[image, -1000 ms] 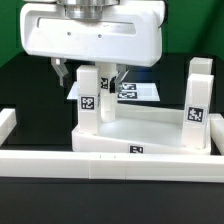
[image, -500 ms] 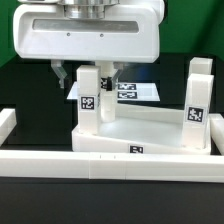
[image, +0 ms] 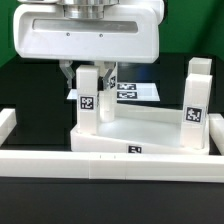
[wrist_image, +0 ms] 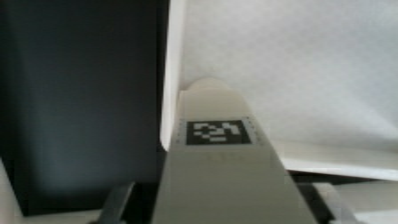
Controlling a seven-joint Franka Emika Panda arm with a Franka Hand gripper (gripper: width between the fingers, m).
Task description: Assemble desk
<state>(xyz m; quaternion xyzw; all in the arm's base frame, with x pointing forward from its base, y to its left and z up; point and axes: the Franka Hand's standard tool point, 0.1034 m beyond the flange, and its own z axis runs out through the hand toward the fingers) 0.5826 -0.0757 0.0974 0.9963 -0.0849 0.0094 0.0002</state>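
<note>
Now the gripper [image: 88, 72] has drawn its fingers in against the upright leg block [image: 88, 96] standing in the tabletop [image: 150, 130] corner on the exterior view's left; a grasp for seating it seems underway.

The leg block [image: 88, 90] between my jaws looks like smooth white plastic with a faint sheen, as does the tabletop [image: 150, 135]. Their tags are matt black print. The bench [image: 30, 95] below is dull black.

Tool [image: 89, 73] fingertips on either side of the leg block [image: 88, 95]; arm beyond the upper edge
</note>
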